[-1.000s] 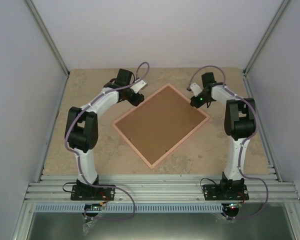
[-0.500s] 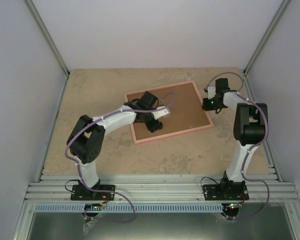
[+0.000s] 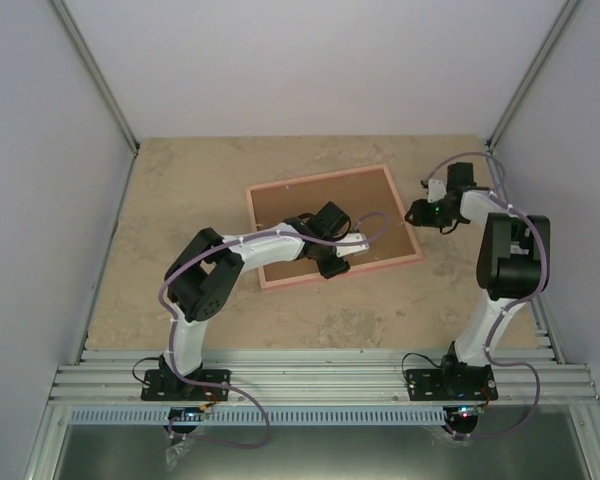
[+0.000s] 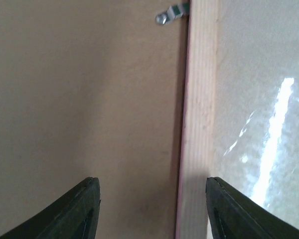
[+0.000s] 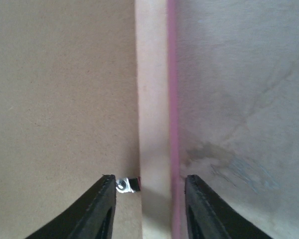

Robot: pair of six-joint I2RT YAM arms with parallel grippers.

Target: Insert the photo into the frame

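The left claw [image 4: 153, 211] hangs with its two dark fingertips [image 4: 82, 211] set wide apart. Between them runs one straight rail of the thin, pale pink-tan wooden picture frame [image 4: 199, 124], seen from its back, with a narrow brighter pink line along the side that meets the flat brown fibreboard backing [image 4: 79, 99]. A small silver metal tab [image 4: 165, 16] sits on the backing, right at the rail. Beyond the rail's other side lies the beige stone-patterned tabletop [image 4: 254, 59], crossed by a bright streak of glare.
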